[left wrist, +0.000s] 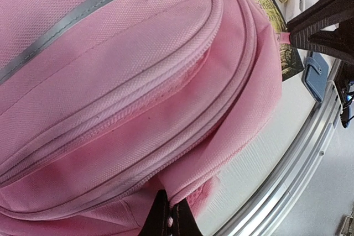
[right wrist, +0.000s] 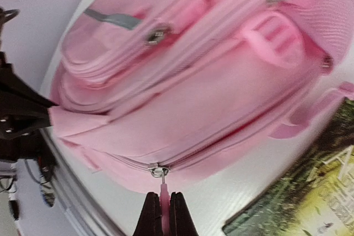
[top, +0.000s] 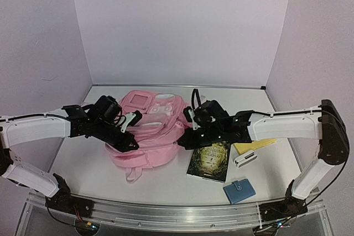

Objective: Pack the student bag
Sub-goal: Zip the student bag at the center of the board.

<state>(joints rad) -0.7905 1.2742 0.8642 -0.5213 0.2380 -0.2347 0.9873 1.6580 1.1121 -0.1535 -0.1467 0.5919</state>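
The student bag, a large pink backpack with grey trim, lies flat mid-table between both arms. My left gripper is at the bag's left front edge. In the left wrist view this left gripper is shut on a fold of pink fabric at the bag's seam. My right gripper is at the bag's right front edge. The right wrist view shows the right gripper shut on the pink zip pull, which hangs from a metal slider on the bag. The zip track looks parted on the right side of the slider.
A green-covered book lies right of the bag. A yellow pad, a small white object and a blue wallet lie further right. The metal rail runs along the table's near edge.
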